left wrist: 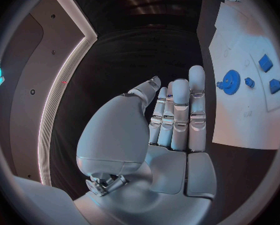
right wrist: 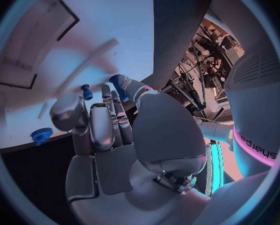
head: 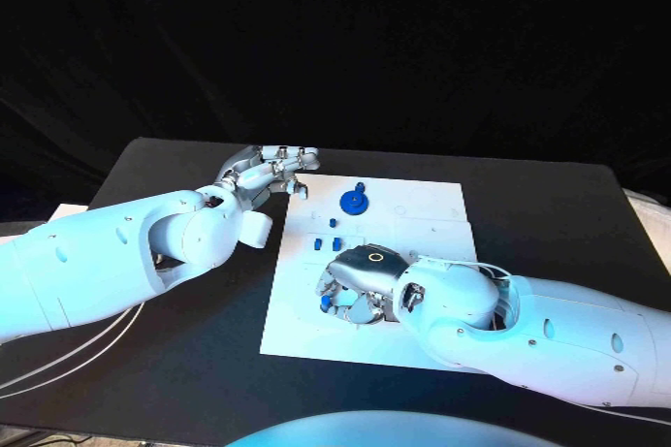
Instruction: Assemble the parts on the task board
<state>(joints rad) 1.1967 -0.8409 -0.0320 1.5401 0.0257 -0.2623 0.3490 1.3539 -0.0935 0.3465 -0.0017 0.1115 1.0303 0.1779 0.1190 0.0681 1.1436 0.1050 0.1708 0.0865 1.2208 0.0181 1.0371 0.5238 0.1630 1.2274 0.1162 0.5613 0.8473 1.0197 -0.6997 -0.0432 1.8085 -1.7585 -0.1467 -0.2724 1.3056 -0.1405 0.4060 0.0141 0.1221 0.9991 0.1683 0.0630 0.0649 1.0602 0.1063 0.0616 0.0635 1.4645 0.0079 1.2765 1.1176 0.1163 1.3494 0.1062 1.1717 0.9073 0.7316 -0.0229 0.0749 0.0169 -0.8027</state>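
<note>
The white task board (head: 420,209) lies mid-table. A blue gear (head: 355,202) stands near its far left part, also seen as the gear (left wrist: 229,81) and the gear (right wrist: 42,135). Small blue pieces (head: 326,242) lie nearer the middle. My right hand (head: 360,284) hovers low over the board's near-left area; its thumb and fingers are opening beside a small blue part (right wrist: 118,80). A blue peg (right wrist: 87,91) stands just beyond its fingertips. My left hand (head: 272,166) sits at the board's far left corner, its fingers (left wrist: 180,112) straight and holding nothing.
A shallow rectangular recess (right wrist: 34,45) is sunk into the board ahead of my right hand. Two blue blocks (left wrist: 265,62) and a small peg (left wrist: 249,82) lie by the gear. Black table (head: 545,195) surrounds the board; cables (head: 84,355) trail off at the near left.
</note>
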